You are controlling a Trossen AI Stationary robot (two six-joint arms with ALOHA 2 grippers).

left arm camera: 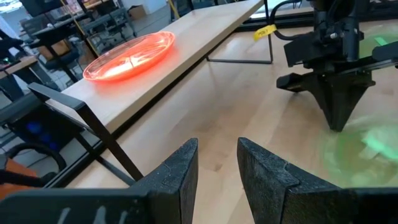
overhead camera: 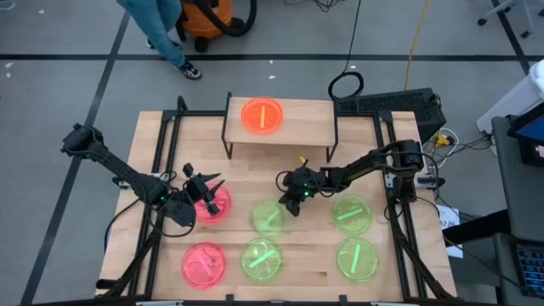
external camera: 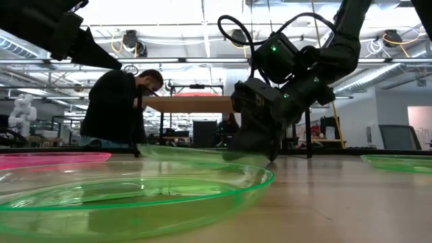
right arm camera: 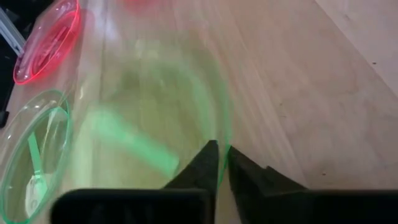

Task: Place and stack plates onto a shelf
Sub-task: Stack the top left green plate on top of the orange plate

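The shelf (overhead camera: 279, 127) stands at the far middle of the table (overhead camera: 246, 178) and carries 1 orange plate (overhead camera: 262, 116) toward its left half; the right half is bare. In front of the shelf, 6 more plates lie on the tabletop: 2 pink ones to the front-left and 4 green ones from the middle to the front-right.

The right gripper (overhead camera: 292, 201) is low over the green plate (overhead camera: 269, 217) nearest the shelf's front edge, at that plate's right rim. In the right wrist view its 2 fingertips (right arm camera: 210, 163) sit nearly together with the translucent green rim (right arm camera: 225, 124) running between them, so the fingers look pinched onto the plate's edge. The plate appears blurred, perhaps already lifting.

The left gripper (overhead camera: 202, 189) hangs over the upper pink plate (overhead camera: 212, 204), front-left of the shelf, fingers a little apart and holding nothing.

The step in hand seems to be the pick of this green plate. Next, it likely needs a level lift clear of the table, high enough to pass the shelf's front edge, then a release onto the orange plate or the bare board beside it.
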